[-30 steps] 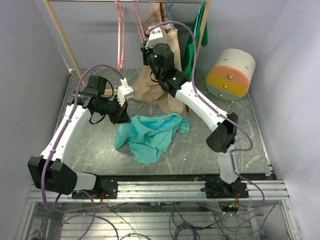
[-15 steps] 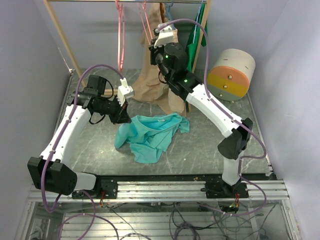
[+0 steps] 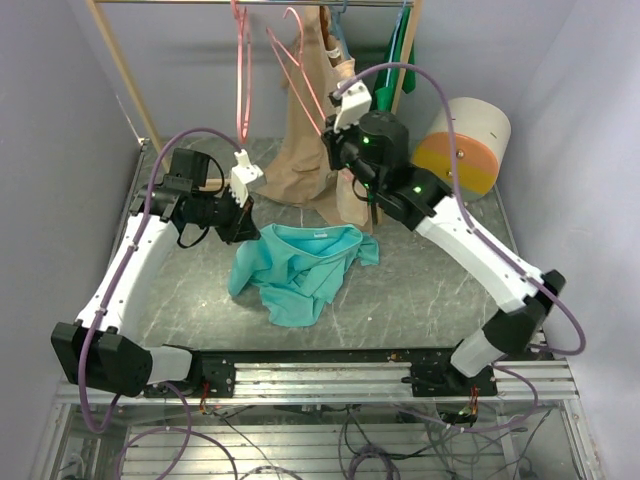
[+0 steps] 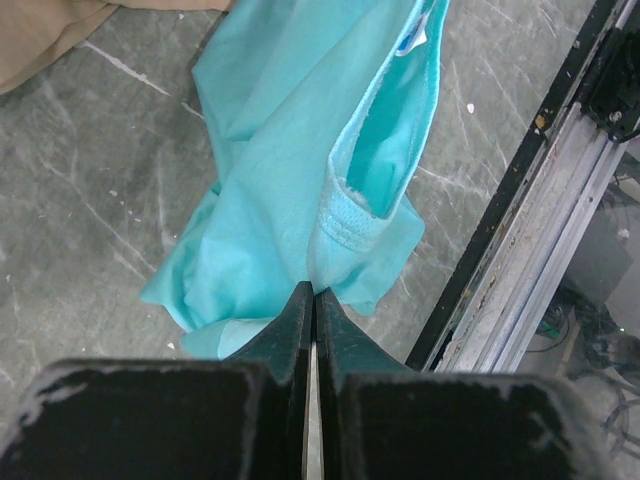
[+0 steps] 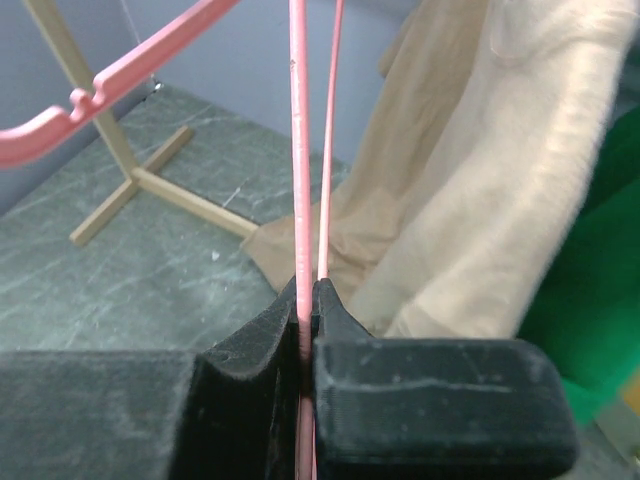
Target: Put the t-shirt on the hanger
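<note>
1. Wooden rack post slants up at your far left, and its crossed foot rests on the grey marbled tabletop.
2. Your left gripper hangs low over the table with its jaws pressed flat together and the t-shirt's collar edge pinched between them.
3. Just behind that arm, a spare pink hanger hangs straight down from the rail.
4. The teal t-shirt lies crumpled on the tabletop between your two arms. Its ribbed collar gapes open and a small label shows inside the neck. Your left gripper has hold of it.
5. The pink hanger is raised near the rail and tilted, its hook up at the top. Your right gripper is clamped tight on one thin bar of it — a second pink bar runs just beside the first, past the fingertips.
6. Behind the hanger a beige garment drapes from the rail down to the tabletop, partly hidden by your right arm.
7. A dark green garment hangs to the right of the beige one.
8. Furthest right, on the table's back corner, a drum-shaped box lies on its side — cream, with orange and yellow bands on its face.
</note>
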`<state>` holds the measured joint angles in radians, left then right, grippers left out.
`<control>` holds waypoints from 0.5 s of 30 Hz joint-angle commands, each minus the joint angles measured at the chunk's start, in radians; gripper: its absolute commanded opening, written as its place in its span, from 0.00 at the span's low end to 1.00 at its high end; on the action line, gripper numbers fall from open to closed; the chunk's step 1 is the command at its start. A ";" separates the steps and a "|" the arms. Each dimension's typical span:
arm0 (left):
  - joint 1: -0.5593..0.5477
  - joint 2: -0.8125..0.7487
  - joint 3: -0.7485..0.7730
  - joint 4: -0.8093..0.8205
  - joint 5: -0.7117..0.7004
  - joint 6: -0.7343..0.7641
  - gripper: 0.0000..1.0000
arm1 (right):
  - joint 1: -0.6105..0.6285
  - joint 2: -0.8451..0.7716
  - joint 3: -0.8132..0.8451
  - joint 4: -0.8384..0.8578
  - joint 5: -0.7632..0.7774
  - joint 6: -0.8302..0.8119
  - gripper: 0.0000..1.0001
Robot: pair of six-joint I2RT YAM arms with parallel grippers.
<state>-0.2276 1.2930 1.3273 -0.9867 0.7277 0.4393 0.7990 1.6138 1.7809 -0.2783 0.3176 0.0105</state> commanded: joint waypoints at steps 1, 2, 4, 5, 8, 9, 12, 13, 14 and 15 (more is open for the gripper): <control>-0.008 -0.029 0.048 0.048 -0.049 -0.070 0.08 | 0.002 -0.122 -0.018 -0.189 -0.030 0.011 0.00; -0.009 -0.026 0.053 0.045 -0.059 -0.078 0.08 | 0.003 -0.145 -0.014 -0.242 -0.036 0.010 0.00; -0.009 -0.024 0.062 0.046 -0.084 -0.096 0.08 | 0.002 -0.183 -0.005 -0.363 -0.051 0.007 0.00; -0.009 -0.024 0.063 0.052 -0.099 -0.105 0.08 | 0.002 -0.204 -0.002 -0.414 -0.060 0.006 0.00; -0.009 -0.021 0.079 0.057 -0.140 -0.113 0.08 | 0.003 -0.269 0.005 -0.549 -0.089 0.010 0.00; -0.009 -0.018 0.085 0.056 -0.149 -0.117 0.08 | 0.003 -0.295 0.012 -0.590 -0.094 0.012 0.00; -0.010 -0.005 0.103 0.053 -0.168 -0.120 0.08 | 0.003 -0.341 0.040 -0.720 -0.116 0.033 0.00; -0.010 0.001 0.109 0.049 -0.170 -0.112 0.07 | 0.002 -0.356 0.046 -0.759 -0.131 0.039 0.00; -0.010 0.008 0.113 0.043 -0.173 -0.102 0.07 | 0.002 -0.370 0.051 -0.789 -0.143 0.046 0.00; -0.011 0.016 0.118 0.038 -0.180 -0.091 0.07 | 0.003 -0.386 0.052 -0.817 -0.157 0.048 0.00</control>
<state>-0.2287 1.2907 1.3998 -0.9577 0.5846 0.3424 0.8005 1.2839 1.7924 -0.9031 0.2192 0.0338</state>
